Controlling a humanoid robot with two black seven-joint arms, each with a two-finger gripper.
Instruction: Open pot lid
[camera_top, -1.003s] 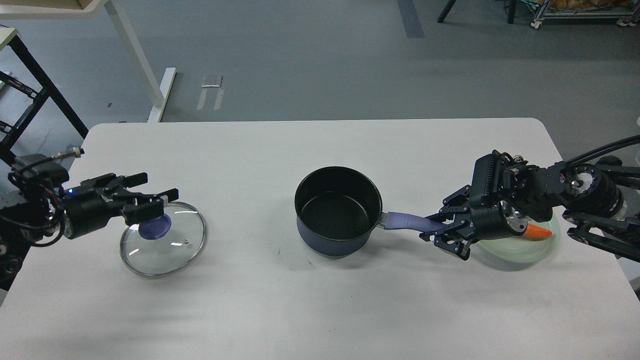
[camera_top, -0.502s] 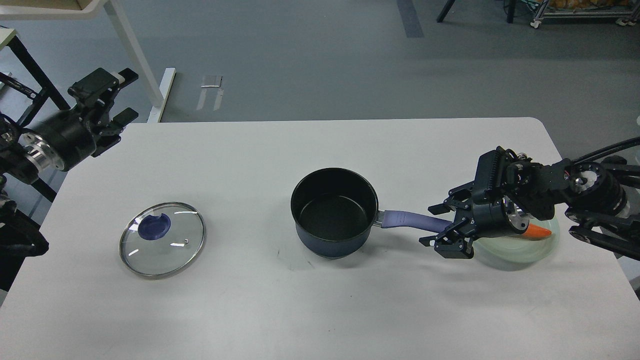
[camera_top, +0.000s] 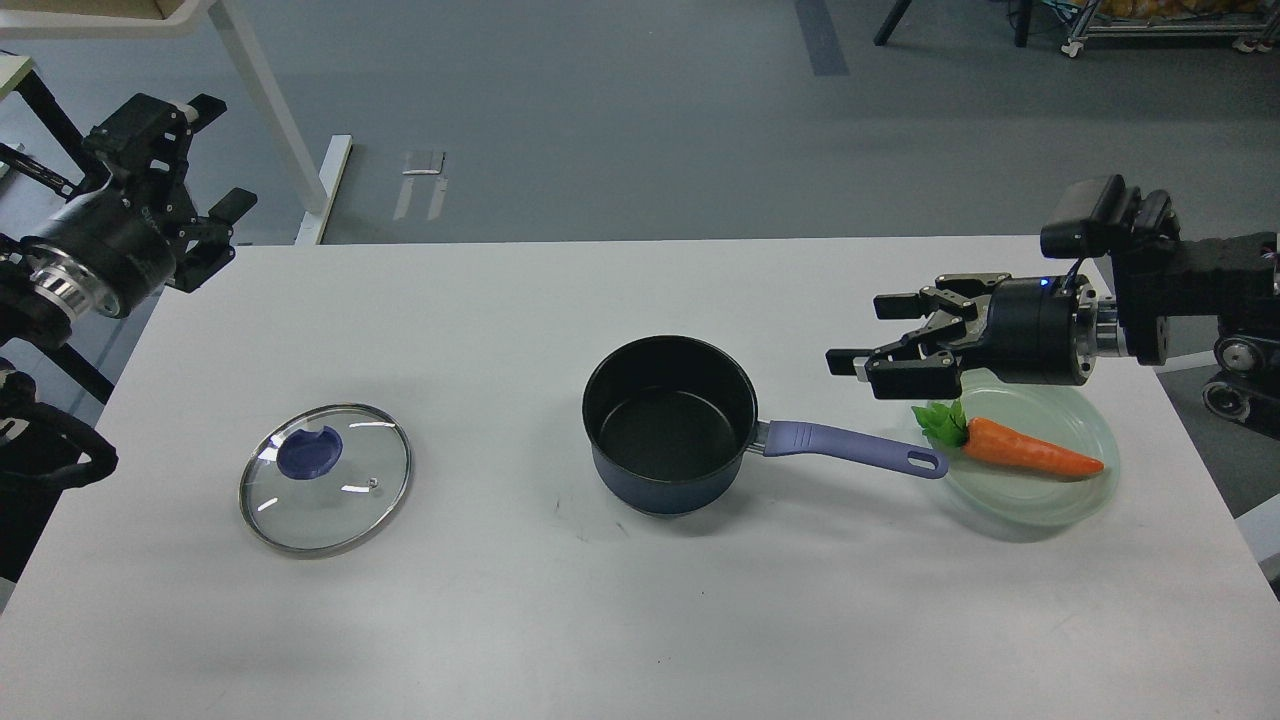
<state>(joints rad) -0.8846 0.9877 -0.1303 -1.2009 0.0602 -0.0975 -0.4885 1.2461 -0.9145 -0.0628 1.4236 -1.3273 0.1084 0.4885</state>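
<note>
The dark blue pot (camera_top: 670, 425) stands uncovered at the table's middle, its purple handle (camera_top: 850, 445) pointing right. The glass lid (camera_top: 325, 477) with its purple knob (camera_top: 308, 452) lies flat on the table at the left, apart from the pot. My left gripper (camera_top: 205, 160) is open and empty, raised off the table's far left corner, well away from the lid. My right gripper (camera_top: 870, 335) is open and empty, hovering above and just behind the end of the handle.
A pale green plate (camera_top: 1040, 500) with an orange carrot (camera_top: 1030, 452) sits at the right, touching the handle's tip. White table legs (camera_top: 270, 110) and a black frame (camera_top: 60, 130) stand beyond the far left corner.
My left gripper let go of the lid's knob and rose up to the far left. My right gripper let go of the pot handle and lifted up and back, uncovering the carrot.
</note>
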